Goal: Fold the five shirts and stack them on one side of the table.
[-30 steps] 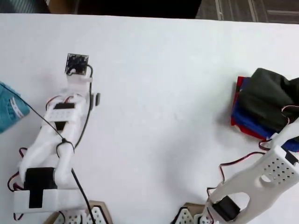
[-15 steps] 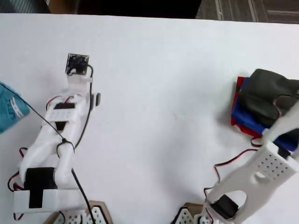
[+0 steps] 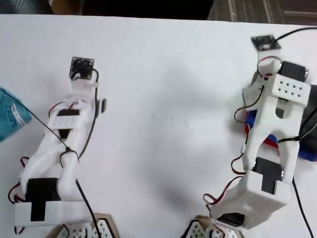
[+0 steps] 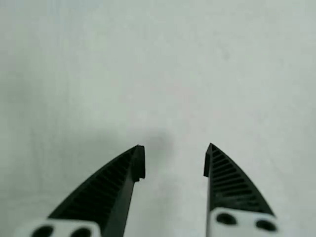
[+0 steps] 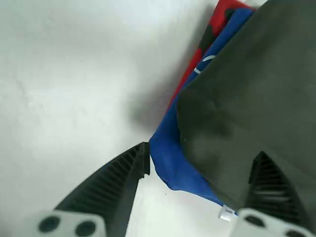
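At the table's right edge lies a stack of folded shirts, with a dark shirt (image 5: 247, 89) on top, a blue shirt (image 5: 170, 158) under it and a red shirt (image 5: 200, 44) at the bottom. My right gripper (image 5: 200, 163) is open, its jaws straddling the stack's near corner just above the dark and blue cloth. From above, the right arm (image 3: 275, 114) covers most of the stack; only a blue edge (image 3: 251, 121), a red edge (image 3: 267, 142) and part of the dark shirt peek out. A teal shirt (image 3: 10, 114) lies at the left edge. My left gripper (image 4: 175, 160) is open over bare table.
The left arm (image 3: 59, 134) rests along the table's left side, its black cable trailing toward the front edge. The white table (image 3: 168, 99) stretches wide between the two arms. Dark floor lies beyond the far edge.
The right arm swung up from the front right corner and now stretches over the stack, hiding most of it. The left arm has not moved.
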